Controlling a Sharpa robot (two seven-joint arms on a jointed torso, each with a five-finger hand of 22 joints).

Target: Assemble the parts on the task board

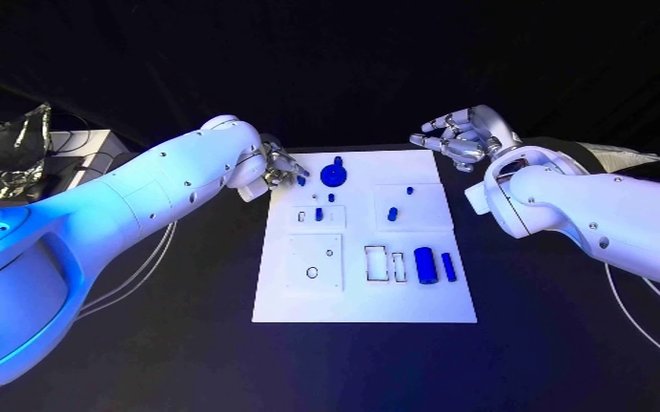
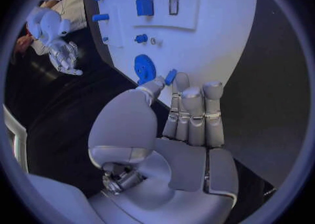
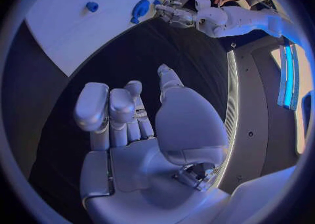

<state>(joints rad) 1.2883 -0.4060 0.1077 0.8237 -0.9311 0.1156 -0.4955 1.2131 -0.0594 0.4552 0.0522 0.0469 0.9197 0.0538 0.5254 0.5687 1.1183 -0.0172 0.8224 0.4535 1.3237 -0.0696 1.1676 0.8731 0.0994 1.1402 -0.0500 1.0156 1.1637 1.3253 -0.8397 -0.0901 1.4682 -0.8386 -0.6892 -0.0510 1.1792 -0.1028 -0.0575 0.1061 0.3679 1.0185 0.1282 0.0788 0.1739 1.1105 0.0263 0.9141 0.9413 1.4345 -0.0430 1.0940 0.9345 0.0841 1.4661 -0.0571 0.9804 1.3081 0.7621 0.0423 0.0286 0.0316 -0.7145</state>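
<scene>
The white task board (image 1: 364, 293) lies in the middle of the black table. My left hand (image 1: 276, 166) hovers at the board's far left corner, and its thumb and a fingertip pinch a small blue part (image 2: 170, 75). Just beside it a blue round disc part (image 1: 335, 175) stands on the board. Other blue parts sit further along: a fat cylinder (image 1: 425, 265), a thin bar (image 1: 448, 266) and small pegs (image 1: 392, 213). My right hand (image 1: 461, 137) floats off the board's far right corner, fingers apart and holding nothing.
White raised tiles with slots (image 1: 376, 261) and holes (image 1: 314, 272) cover the board. A clear object (image 1: 28, 145) and a white box (image 1: 83, 150) sit at the table's far left, and cables (image 1: 137, 278) trail under my left arm.
</scene>
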